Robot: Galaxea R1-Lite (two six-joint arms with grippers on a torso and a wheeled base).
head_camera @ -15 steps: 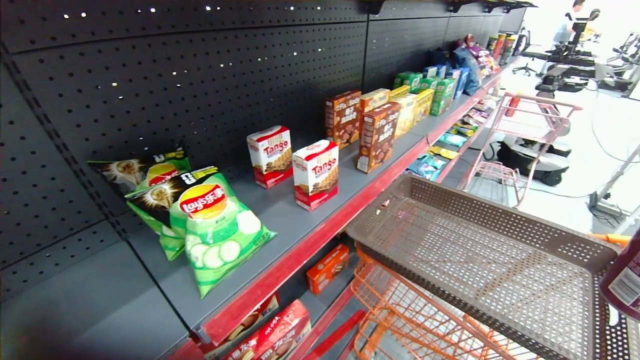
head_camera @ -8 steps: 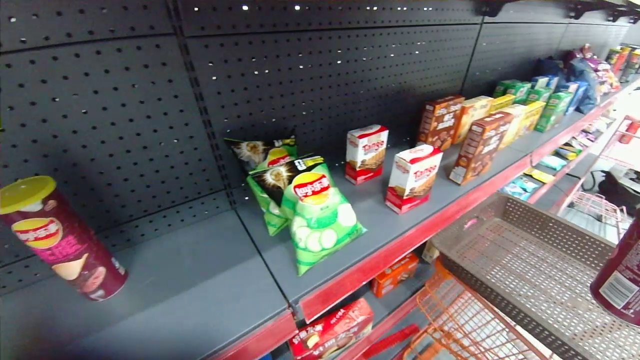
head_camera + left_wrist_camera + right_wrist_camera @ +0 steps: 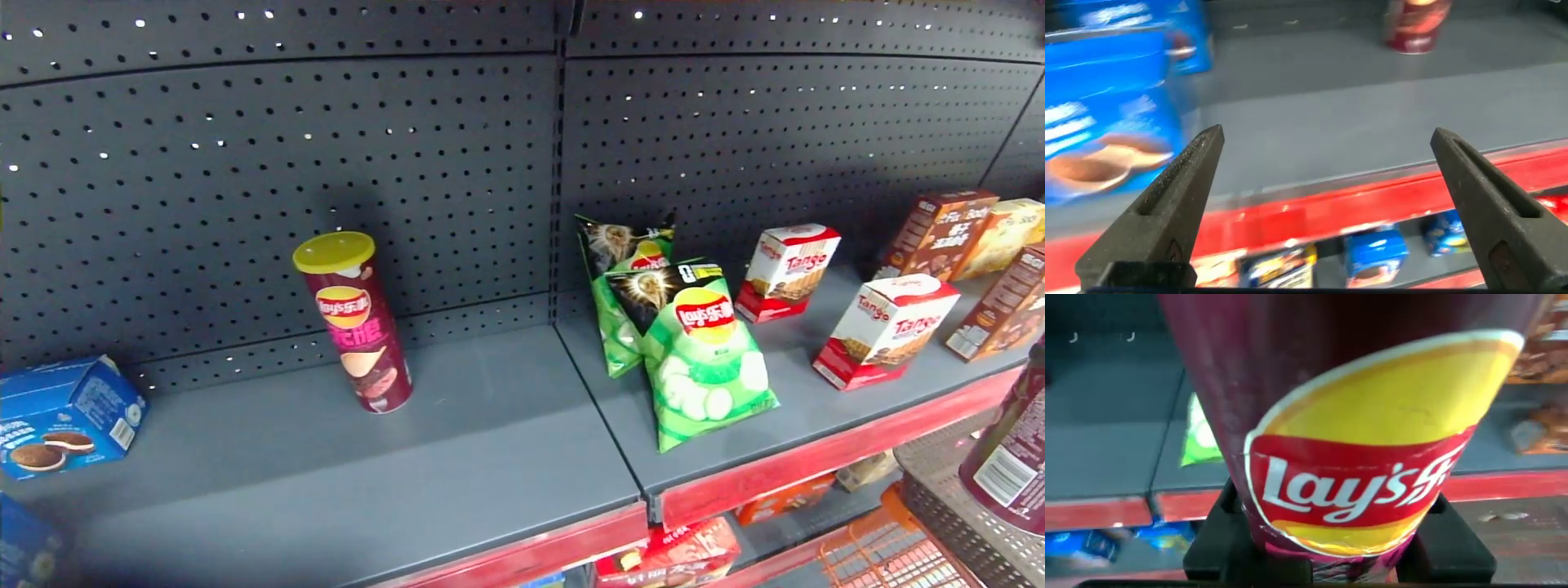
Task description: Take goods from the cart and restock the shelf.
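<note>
Gripping tight, my right gripper (image 3: 1335,543) pinches a dark red chip can (image 3: 1347,433) from both sides. The can is low on my right, by the brown cart basket (image 3: 931,482), and it is not on the shelf. My left gripper (image 3: 1327,139) is spread wide with nothing in it, in front of the red edge of the shelf (image 3: 457,441). That grey shelf is the biggest thing, with a black wall of holes (image 3: 326,163) behind it. Two green chip bags (image 3: 702,359) lean near the middle, one against the other. Left of them, well apart, a second chip can (image 3: 353,322) stands up straight with a yellow lid. A blue cookie box (image 3: 65,416) sits far to the left — and two white and red boxes (image 3: 886,331) stand right of the bags.
</note>
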